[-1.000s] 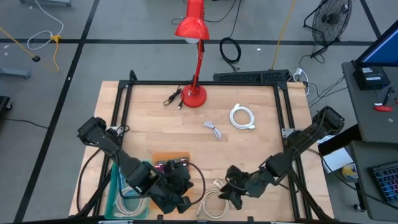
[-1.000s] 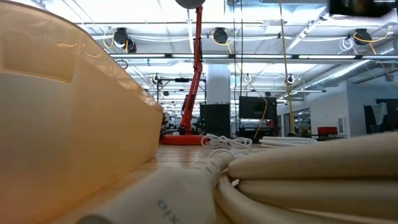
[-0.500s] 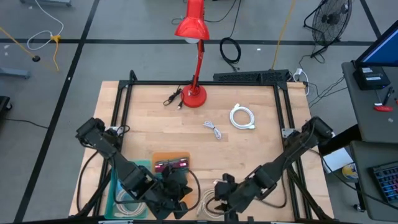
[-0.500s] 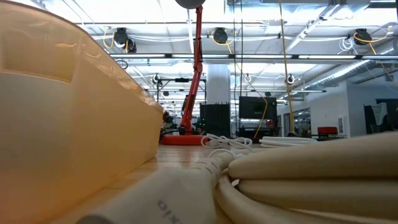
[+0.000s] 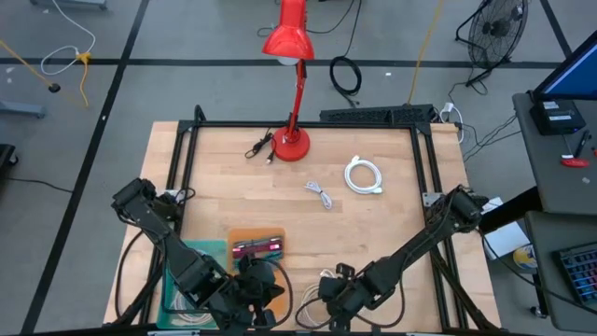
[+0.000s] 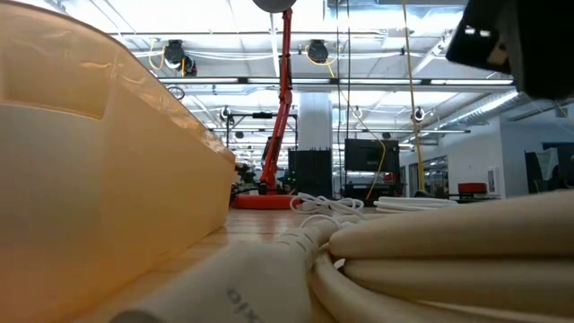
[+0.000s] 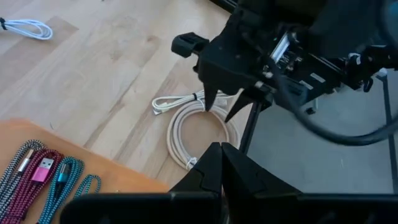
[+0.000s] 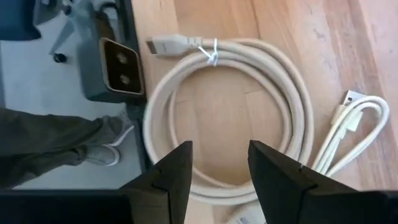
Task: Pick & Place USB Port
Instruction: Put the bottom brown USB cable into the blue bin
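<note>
Hovering over the beige cable (image 8: pixel 227 118) at the table's (image 5: pixel 224 201) 6 o'clock edge, the right gripper (image 5: pixel 328 297) is being lined up for a pick. Its fingers (image 8: pixel 176 171) are being held apart, with nothing between them, straddling the coil's open middle in the right wrist view. A thinner white cable (image 8: pixel 348 134) is lying just beside the coil. The grasp step is judged to be in hand; nothing is lifted yet.

The left gripper (image 5: pixel 250 301) is being kept closed and empty, parked at 7 o'clock near the orange tray (image 5: pixel 244 234), where braided cables (image 7: pixel 43 173) are already lying.

For the next move, a shift off the coil's centre is called for, so that one side of the loop sits between the fingers before descent and closing. Otherwise only bare wood would be grabbed. Care is being advised that the white cable is not snagged.
</note>
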### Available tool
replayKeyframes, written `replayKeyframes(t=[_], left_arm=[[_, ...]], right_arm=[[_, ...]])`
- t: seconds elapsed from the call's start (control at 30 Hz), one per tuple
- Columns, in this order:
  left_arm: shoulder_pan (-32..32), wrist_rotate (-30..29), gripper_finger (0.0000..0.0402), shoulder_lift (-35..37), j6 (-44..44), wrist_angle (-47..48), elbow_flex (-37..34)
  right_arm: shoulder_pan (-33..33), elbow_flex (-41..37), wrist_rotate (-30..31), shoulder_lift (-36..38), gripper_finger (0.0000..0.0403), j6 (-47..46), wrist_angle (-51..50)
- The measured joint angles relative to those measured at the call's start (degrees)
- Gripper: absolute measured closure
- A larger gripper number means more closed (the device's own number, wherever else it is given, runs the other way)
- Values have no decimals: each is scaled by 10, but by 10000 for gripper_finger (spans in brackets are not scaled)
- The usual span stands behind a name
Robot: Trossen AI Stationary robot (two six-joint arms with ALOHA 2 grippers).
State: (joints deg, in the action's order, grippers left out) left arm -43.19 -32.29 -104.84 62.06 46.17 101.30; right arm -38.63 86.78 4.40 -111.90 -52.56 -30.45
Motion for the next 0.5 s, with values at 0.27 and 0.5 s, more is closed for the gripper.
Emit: replayKeyframes(t=[0.27, 0.5], left_arm=[[-14, -22, 396, 0, 2, 0, 0], [-20, -24, 396, 0, 7, 0, 0]], right_arm=[[6, -12, 29, -24, 258, 3, -15], [9, -31, 31, -24, 258, 3, -12]])
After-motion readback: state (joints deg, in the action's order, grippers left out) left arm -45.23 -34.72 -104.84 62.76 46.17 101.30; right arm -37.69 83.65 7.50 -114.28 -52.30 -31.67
